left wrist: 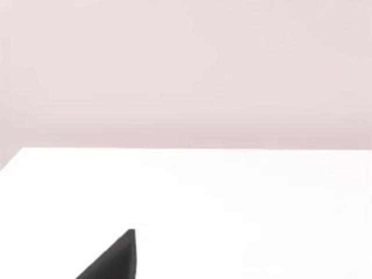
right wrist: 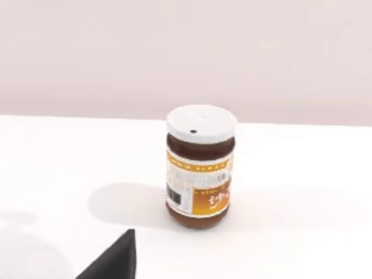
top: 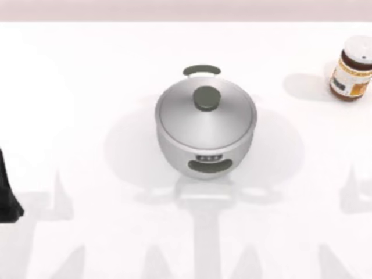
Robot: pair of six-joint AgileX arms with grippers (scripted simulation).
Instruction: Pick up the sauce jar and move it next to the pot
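Note:
The sauce jar [top: 352, 68], dark brown with a white lid and an orange-and-white label, stands upright at the table's far right. The right wrist view shows the sauce jar [right wrist: 200, 168] a short way ahead of my right gripper, apart from it. Only one dark fingertip [right wrist: 121, 258] of that gripper shows, with nothing beside it; the gripper stands open. The silver-grey pot [top: 206, 127], lidded with a dark knob, sits mid-table. My left arm [top: 7, 195] is parked at the left edge. Its one visible fingertip [left wrist: 119, 260] hangs over bare table, open.
The white table [top: 87, 87] ends at a far edge against a pale pink wall [top: 186, 9]. Open table surface lies between the pot and the jar. Grey arm shadows fall along the near edge.

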